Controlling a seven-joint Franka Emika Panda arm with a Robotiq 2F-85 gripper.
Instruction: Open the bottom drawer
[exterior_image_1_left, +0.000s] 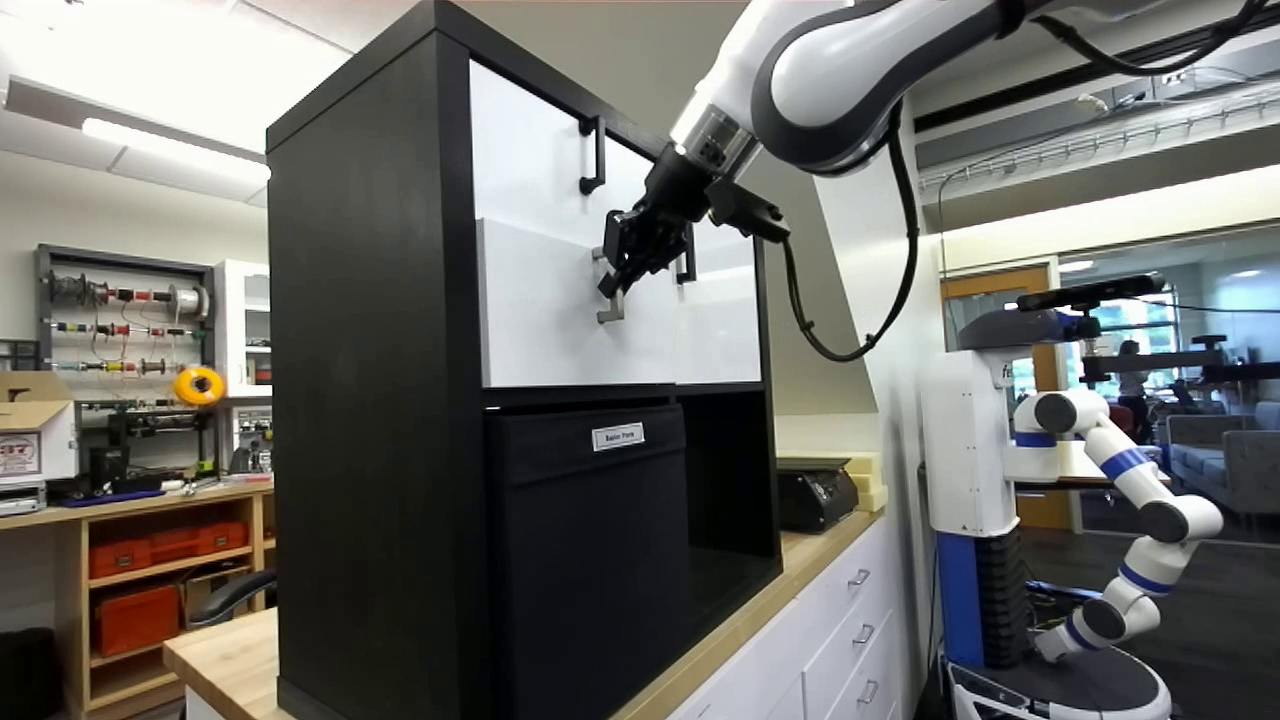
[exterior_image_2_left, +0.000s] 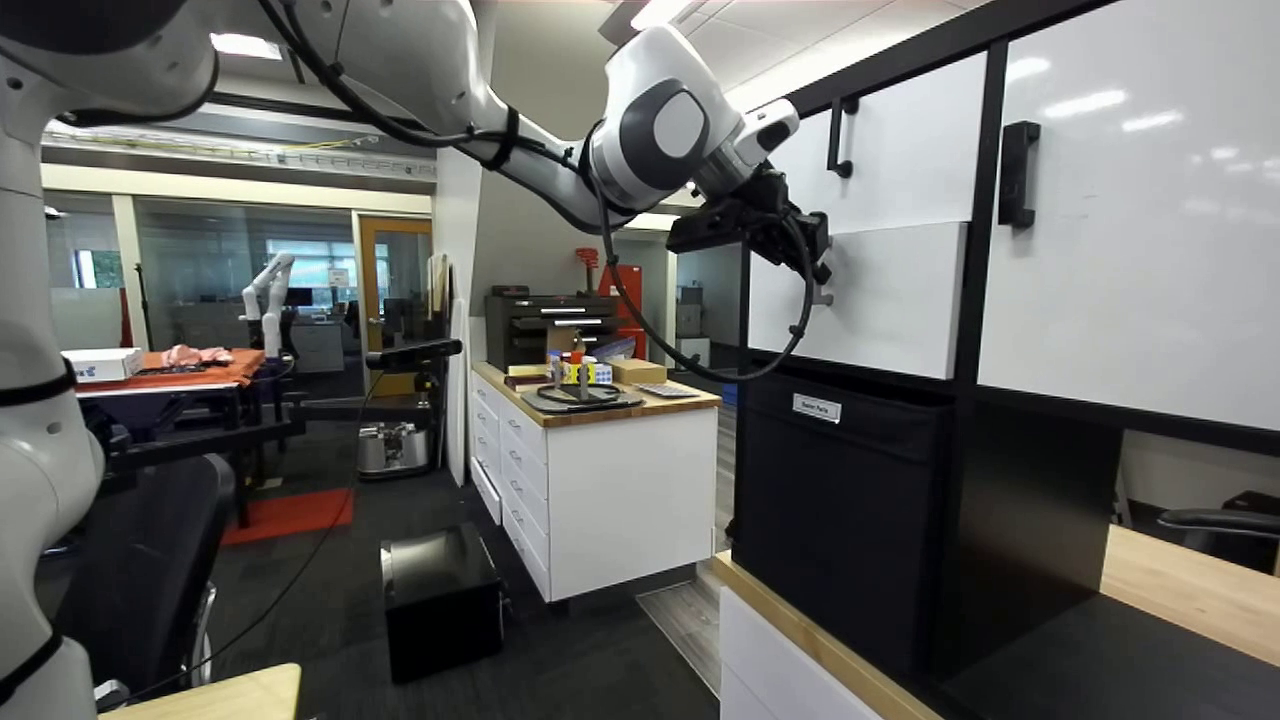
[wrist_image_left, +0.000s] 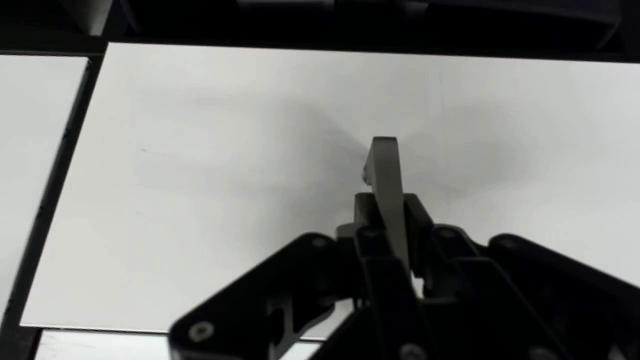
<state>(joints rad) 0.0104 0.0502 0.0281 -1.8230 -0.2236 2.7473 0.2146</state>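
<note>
The bottom drawer (exterior_image_1_left: 535, 320) is a white flat front in the black cabinet (exterior_image_1_left: 360, 400). It also shows in an exterior view (exterior_image_2_left: 900, 300) and fills most of the wrist view (wrist_image_left: 200, 150). Its front appears to stand slightly proud of the cabinet frame. Its grey vertical handle (wrist_image_left: 386, 165) runs between my fingers in the wrist view; the handle's lower end (exterior_image_1_left: 611, 312) shows below my fingertips. My gripper (wrist_image_left: 389, 210) is shut on the handle, one finger on each side. In both exterior views the gripper (exterior_image_1_left: 612, 283) (exterior_image_2_left: 822, 270) hides the handle's middle.
Above the drawer is a white front (exterior_image_1_left: 530, 150) with a black handle (exterior_image_1_left: 594, 155). Below is a black fabric bin (exterior_image_1_left: 590, 560) with a white label. Another white front (exterior_image_2_left: 1150, 220) with a black handle stands beside the drawer. A cable (exterior_image_2_left: 680, 360) hangs from the arm.
</note>
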